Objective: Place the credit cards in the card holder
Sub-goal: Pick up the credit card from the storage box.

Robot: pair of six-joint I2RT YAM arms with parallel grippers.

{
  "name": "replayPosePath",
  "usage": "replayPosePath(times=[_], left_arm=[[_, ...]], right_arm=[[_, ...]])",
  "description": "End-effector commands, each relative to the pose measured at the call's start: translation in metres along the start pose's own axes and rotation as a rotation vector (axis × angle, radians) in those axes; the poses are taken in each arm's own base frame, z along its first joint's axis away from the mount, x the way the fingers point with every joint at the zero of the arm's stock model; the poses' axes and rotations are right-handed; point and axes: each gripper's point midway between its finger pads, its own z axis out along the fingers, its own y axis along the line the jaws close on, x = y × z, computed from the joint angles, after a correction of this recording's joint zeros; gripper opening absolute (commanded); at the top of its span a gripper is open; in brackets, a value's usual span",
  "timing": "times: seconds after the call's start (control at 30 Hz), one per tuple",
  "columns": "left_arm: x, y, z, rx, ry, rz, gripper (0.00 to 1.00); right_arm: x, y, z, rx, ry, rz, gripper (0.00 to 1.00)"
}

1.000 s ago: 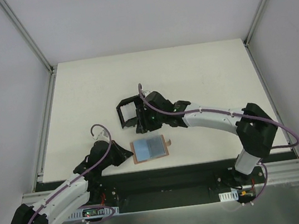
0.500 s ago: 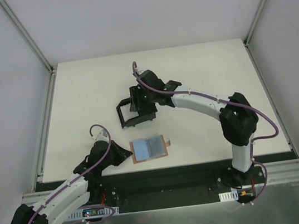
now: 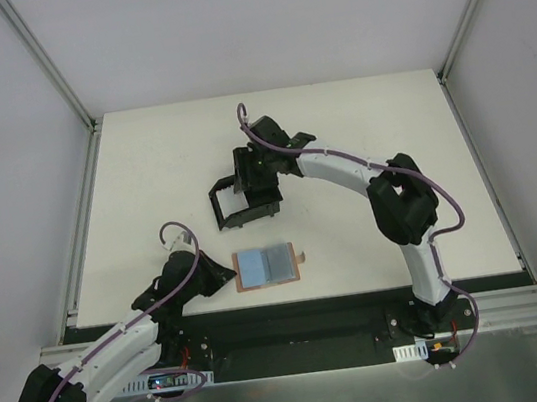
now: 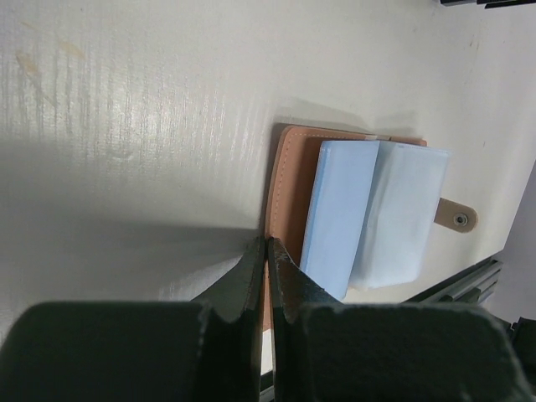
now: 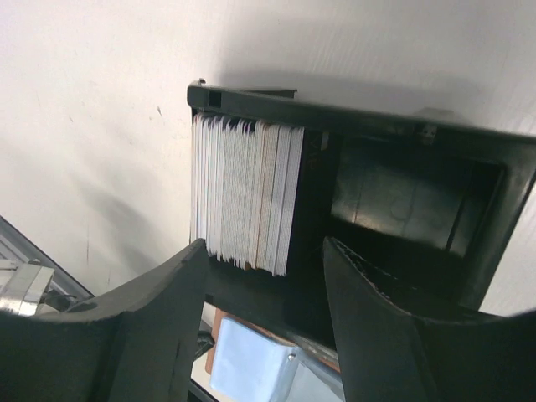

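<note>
The card holder (image 3: 256, 282) is a tan wallet lying open near the table's front edge, with a light blue card (image 3: 255, 265) and a pale card (image 3: 279, 259) on it. In the left wrist view the card holder (image 4: 291, 176) shows the blue card (image 4: 339, 209), the pale card (image 4: 402, 213) and its snap tab (image 4: 456, 219). My left gripper (image 4: 266, 244) is shut, its tips at the wallet's left edge (image 3: 224, 275). My right gripper (image 3: 254, 185) hovers open over several white credit cards (image 5: 243, 193) standing on edge, its jaws (image 5: 266, 251) apart with nothing between them.
The white cards stand in a black open-sided box (image 3: 232, 209) at mid-table; its empty half (image 5: 410, 201) shows in the right wrist view. Aluminium rails (image 3: 81, 229) border the table on the left and right. The front edge lies just below the wallet.
My right arm has swung back from near the wallet to above the black box, and its jaws have spread wider. The left arm and the wallet have not moved.
</note>
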Motion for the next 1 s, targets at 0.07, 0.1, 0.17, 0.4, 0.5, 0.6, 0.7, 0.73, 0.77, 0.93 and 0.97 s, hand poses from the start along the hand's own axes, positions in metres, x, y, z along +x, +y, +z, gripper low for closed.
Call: replayPosePath(times=[0.07, 0.1, 0.17, 0.4, 0.5, 0.6, 0.7, 0.73, 0.77, 0.93, 0.97], left_arm=[[-0.011, -0.003, -0.001, -0.017, -0.036, 0.012, 0.0], [-0.011, -0.003, -0.001, -0.019, -0.034, 0.015, 0.0], [-0.011, -0.002, -0.001, -0.022, -0.035, 0.015, 0.0], [-0.01, 0.0, -0.001, -0.027, -0.029, 0.02, 0.0], [-0.01, 0.0, -0.001, -0.028, -0.028, 0.019, 0.0], [-0.01, 0.001, -0.001, -0.028, -0.025, 0.021, 0.0], [-0.009, 0.001, -0.001, -0.028, -0.022, 0.021, 0.0], [-0.009, 0.001, -0.001, -0.028, -0.022, 0.021, 0.0], [-0.009, 0.001, -0.001, -0.028, -0.022, 0.021, 0.0], [-0.009, 0.001, -0.001, -0.027, -0.02, 0.022, 0.0], [-0.009, 0.001, -0.001, -0.026, -0.021, 0.022, 0.0]], right_arm=[[-0.009, 0.014, 0.01, -0.067, 0.02, 0.017, 0.61], [-0.011, 0.015, 0.011, -0.072, 0.019, 0.021, 0.61], [-0.008, 0.014, 0.018, -0.072, 0.029, 0.031, 0.62], [0.0, 0.011, 0.032, -0.085, 0.062, 0.055, 0.63], [0.005, 0.016, 0.035, -0.118, 0.087, 0.067, 0.64], [0.006, 0.018, 0.036, -0.137, 0.093, 0.071, 0.64], [0.004, 0.023, 0.032, -0.152, 0.082, 0.062, 0.61], [0.003, 0.023, 0.031, -0.154, 0.077, 0.062, 0.6], [0.0, 0.024, 0.028, -0.159, 0.068, 0.062, 0.59], [-0.004, 0.027, 0.02, -0.172, 0.048, 0.053, 0.54], [-0.005, 0.029, 0.018, -0.176, 0.044, 0.051, 0.54]])
